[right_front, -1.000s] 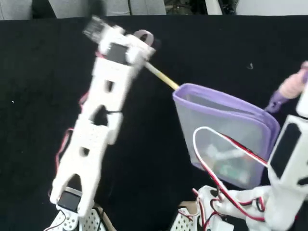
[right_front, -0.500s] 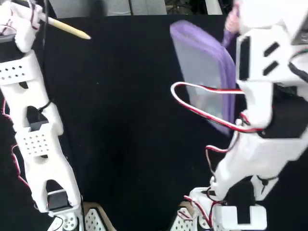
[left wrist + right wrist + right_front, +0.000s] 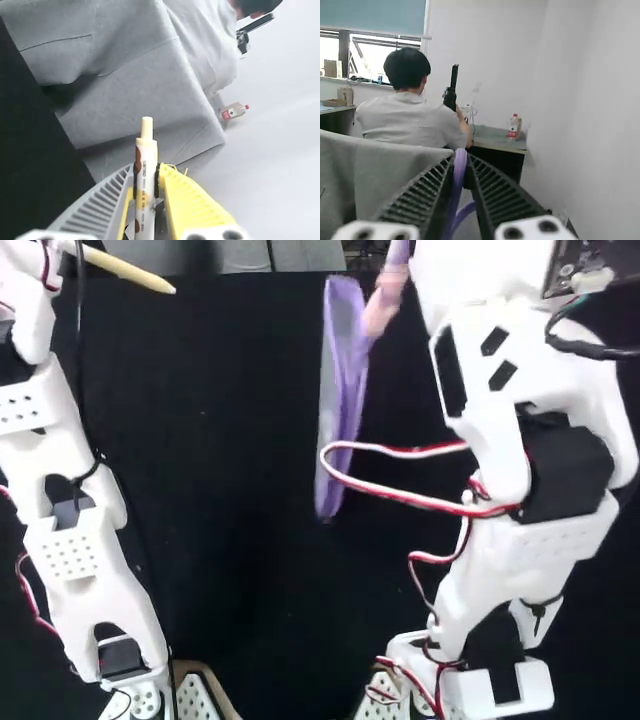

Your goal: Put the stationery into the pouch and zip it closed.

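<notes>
Left gripper (image 3: 146,170) swung out to the left, pen (image 3: 125,270) withdrawn clear of the pouch (image 3: 340,390), pouch held up by the right gripper (image 3: 461,160), now hanging edge-on.

A matt black tabletop (image 3: 240,490) is spread across nearly the whole high view, and a strip of grey upholstered fabric (image 3: 150,255) is seen along the upper edge of the frame. In the right wrist view, plain white walls (image 3: 560,75) are lit by daylight from a dark-framed window (image 3: 350,52) hung with a teal roller blind (image 3: 370,15). A dark desk (image 3: 492,136) is set against the wall. A pale smooth wall (image 3: 280,150) is shown in the left wrist view.
</notes>
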Controlling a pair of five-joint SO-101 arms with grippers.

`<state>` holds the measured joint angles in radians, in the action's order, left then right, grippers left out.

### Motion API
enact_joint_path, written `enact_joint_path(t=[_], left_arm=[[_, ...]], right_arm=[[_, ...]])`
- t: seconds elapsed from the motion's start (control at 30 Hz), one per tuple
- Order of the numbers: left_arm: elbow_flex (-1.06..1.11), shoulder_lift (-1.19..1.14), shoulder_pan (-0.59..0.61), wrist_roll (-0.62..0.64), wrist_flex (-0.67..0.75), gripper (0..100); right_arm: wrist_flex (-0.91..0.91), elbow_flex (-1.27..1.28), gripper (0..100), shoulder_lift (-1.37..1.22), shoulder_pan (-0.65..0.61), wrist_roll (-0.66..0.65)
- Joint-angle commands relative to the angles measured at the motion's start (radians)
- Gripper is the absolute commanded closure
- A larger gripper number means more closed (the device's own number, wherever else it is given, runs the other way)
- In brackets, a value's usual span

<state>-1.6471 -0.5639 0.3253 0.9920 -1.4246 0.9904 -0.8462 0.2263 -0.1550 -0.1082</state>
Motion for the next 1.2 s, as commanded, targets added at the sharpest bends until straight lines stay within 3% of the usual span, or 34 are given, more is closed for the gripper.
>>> enact_joint_path(t=[0.0, 0.23, 0.47, 0.6, 0.8, 0.97, 1.17], left_arm=[[-0.019, 0.101, 0.002, -0.006, -0.028, 97], [-0.019, 0.199, -0.070, -0.009, -0.095, 97], [-0.019, 0.325, -0.076, -0.006, -0.178, 97], [-0.019, 0.359, -0.217, -0.015, -0.216, 97], [-0.016, 0.285, -0.438, -0.213, -0.143, 97], [-0.018, 0.161, -0.470, -0.296, -0.072, 97], [-0.018, 0.118, -0.483, -0.397, -0.048, 97]], right_arm=[[0.094, -0.008, 98.8, 0.061, -0.031, 0.037], [0.293, -0.008, 98.8, 0.079, -0.157, 0.032], [0.304, 0.068, 98.8, 0.081, -0.181, 0.028], [0.308, 0.108, 98.8, 0.108, -0.181, 0.026], [0.330, 0.157, 98.8, 0.203, -0.176, 0.003], [0.353, 0.199, 98.8, 0.278, -0.172, -0.049], [0.348, 0.232, 98.8, 0.312, -0.043, -0.044]])
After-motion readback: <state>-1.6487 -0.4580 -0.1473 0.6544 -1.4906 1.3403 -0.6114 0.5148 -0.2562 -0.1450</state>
